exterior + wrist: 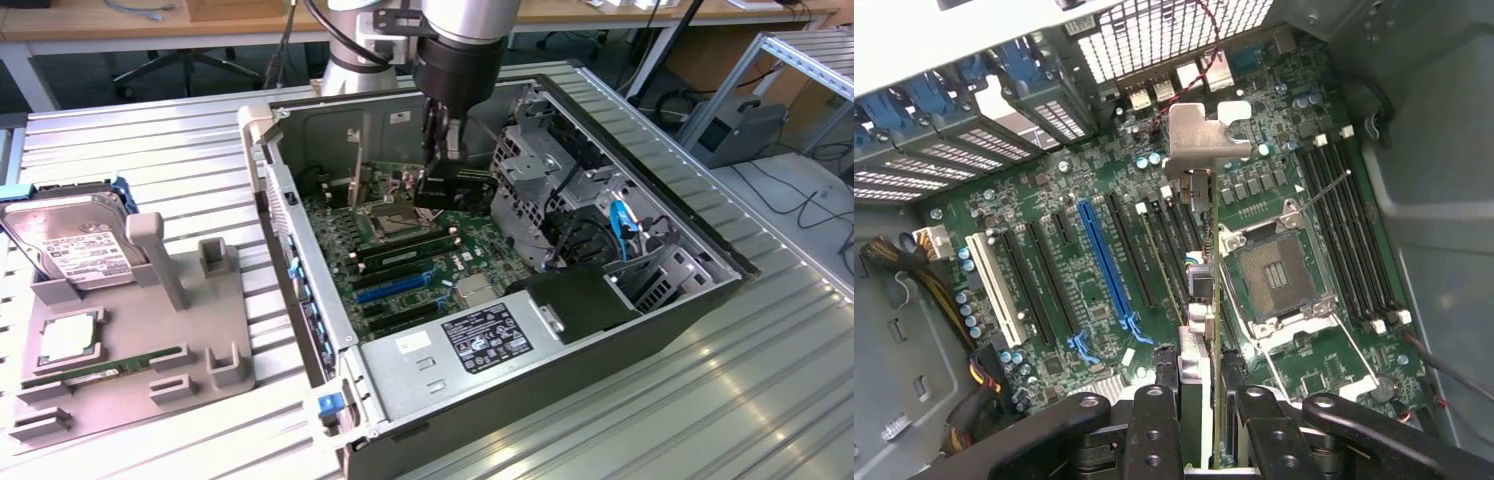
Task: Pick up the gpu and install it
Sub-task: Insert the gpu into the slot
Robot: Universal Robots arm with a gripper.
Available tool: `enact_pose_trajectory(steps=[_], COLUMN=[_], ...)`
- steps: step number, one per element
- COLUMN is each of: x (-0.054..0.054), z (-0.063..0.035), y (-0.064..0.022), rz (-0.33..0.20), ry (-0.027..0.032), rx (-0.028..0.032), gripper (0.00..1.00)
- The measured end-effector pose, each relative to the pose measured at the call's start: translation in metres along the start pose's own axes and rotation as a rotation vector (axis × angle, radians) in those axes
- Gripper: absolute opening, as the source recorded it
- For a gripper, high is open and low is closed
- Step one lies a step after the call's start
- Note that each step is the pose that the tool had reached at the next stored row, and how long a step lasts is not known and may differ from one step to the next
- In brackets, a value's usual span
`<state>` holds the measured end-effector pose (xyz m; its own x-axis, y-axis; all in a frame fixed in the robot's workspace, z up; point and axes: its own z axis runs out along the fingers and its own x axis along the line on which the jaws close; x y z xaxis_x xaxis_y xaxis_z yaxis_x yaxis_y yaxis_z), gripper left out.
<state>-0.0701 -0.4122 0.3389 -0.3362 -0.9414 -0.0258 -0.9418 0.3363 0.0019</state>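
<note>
Starting at the gripper [1199,400], you can see its two fingers [1154,420] pinched on the gpu [1199,285], one on each flat face, so the card stands on edge between them and there is nothing to reach for: the thing you are placing is already in your hold. From the wrist view the card is seen edge-on as a thin line. Its long axis runs straight out from the fingers toward the case's perforated rear wall [1164,30], and the silver bracket [1202,135] is the end that points at that wall. That axis lies at a slant to the expansion slots on the motherboard [1054,200]. The card sits over the black slots between the blue slot [1109,270] and the open CPU socket [1274,270], nearer the socket side. I judge that the line-up of card edge and slot is what your move depends on. Whether the lower edge is touching a slot or is above it, you cannot tell. In the exterior view your arm comes down into the open computer case [561,330], with the card deep inside it. The parts tray [214,375] and its hard drive [74,250] lie well apart, at the exterior view's left.
</note>
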Motion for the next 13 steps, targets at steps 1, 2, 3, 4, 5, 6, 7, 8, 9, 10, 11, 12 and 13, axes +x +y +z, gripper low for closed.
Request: enact_pose_trajectory(steps=[1,2,3,4,5,6,7,8,9,10,11,12,13], x=[0.0,0.0,0.0,0.0,0.0,0.0,0.0,0.0,0.0,0.0,0.0,0.0,0.0], z=[0.0001,0.0001,0.0002,0.0003,0.0003,0.0004,0.0004,0.0005,0.0006,0.0006,0.0007,0.0007,0.0008], y=[0.0,0.0,0.0,0.0,0.0,0.0,0.0,0.0,0.0,0.0,0.0,0.0,0.0], rz=[-0.002,-0.005,-0.007,-0.009,-0.011,-0.013,-0.015,-0.018,-0.02,-0.022,-0.025,-0.026,-0.03], ry=[0.0,0.0001,0.0002,0.0002,0.0003,0.0003,0.0005,0.0005,0.0005,0.0006,0.0007,0.0007,0.0008], rx=[0.0,-0.0001,-0.0001,-0.0001,-0.0002,-0.0002,-0.0003,-0.0003,-0.0003,-0.0004,-0.0004,-0.0004,-0.0005], gripper=[0.27,0.27,0.27,0.27,0.27,0.27,0.27,0.27,0.27,0.27,0.27,0.27,0.27])
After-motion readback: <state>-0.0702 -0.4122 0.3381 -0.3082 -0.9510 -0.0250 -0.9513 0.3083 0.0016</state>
